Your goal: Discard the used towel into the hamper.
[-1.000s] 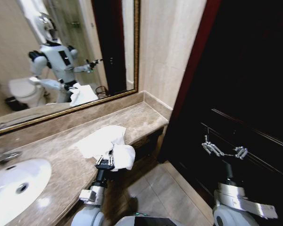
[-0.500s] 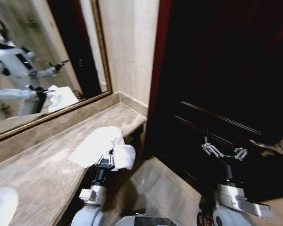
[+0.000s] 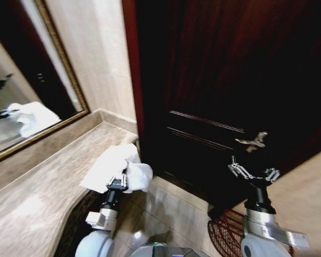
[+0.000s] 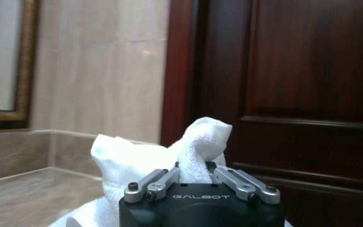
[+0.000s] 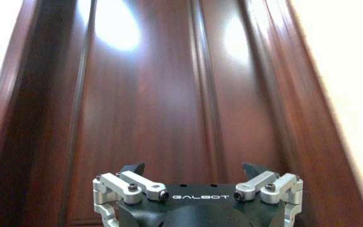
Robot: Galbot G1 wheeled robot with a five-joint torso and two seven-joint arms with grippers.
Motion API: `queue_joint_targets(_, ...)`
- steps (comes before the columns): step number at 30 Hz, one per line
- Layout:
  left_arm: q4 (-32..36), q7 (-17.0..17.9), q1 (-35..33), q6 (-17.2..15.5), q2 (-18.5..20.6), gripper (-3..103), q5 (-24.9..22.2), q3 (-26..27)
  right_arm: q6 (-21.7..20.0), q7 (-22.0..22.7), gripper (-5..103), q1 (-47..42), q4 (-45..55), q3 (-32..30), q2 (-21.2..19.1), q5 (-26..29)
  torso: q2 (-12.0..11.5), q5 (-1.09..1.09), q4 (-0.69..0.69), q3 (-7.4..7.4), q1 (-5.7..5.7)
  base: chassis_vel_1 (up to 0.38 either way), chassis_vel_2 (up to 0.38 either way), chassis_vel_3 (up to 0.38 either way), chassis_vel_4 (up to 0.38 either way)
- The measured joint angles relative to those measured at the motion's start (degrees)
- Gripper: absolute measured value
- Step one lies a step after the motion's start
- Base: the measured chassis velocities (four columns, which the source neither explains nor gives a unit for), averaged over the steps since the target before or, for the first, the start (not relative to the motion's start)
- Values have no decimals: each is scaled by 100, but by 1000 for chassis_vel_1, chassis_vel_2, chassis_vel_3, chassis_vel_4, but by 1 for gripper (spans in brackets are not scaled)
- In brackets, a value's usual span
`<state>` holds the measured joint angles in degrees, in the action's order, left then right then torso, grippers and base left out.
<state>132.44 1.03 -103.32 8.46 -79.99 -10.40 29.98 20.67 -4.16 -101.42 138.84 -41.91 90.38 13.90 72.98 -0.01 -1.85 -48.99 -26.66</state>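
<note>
My left gripper (image 3: 119, 181) is shut on the white used towel (image 3: 117, 163), holding it bunched just past the counter's end. In the left wrist view the towel (image 4: 191, 146) rises in a crumpled peak out of the shut left gripper (image 4: 195, 174). At the lower right of the head view, part of the hamper (image 3: 224, 233) shows on the floor as a dark reddish-brown ribbed basket, partly hidden by my right arm. My right gripper (image 3: 254, 172) hangs open and empty in front of the dark door. The right wrist view shows the right gripper (image 5: 193, 169) with its jaws spread.
A dark wooden door (image 3: 230, 80) with a metal lever handle (image 3: 251, 141) stands close ahead. The marble counter (image 3: 43, 182) runs along my left, under a gold-framed mirror (image 3: 21, 107). Tiled floor (image 3: 171, 214) lies between the counter and the hamper.
The whole head view has swung to the right: sink and most of the mirror have left the picture, door and hamper have come in. Both grippers keep their pose.
</note>
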Motion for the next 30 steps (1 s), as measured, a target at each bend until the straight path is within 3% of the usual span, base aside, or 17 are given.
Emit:
queue_joint_targets(10,89,-14,-43,-66,29,11,-51,-92,-9,0,100,2,-4,20,6,-38,0,1,0,0,0,-127,-124,-130,-126)
queue_joint_targets(30,-138,-135,-9,315,-124,11,88,-225,-15,-49,100,12,-29,52,-35,-102,0,1,-1,-1,-2,-47,-72,-65,-48)
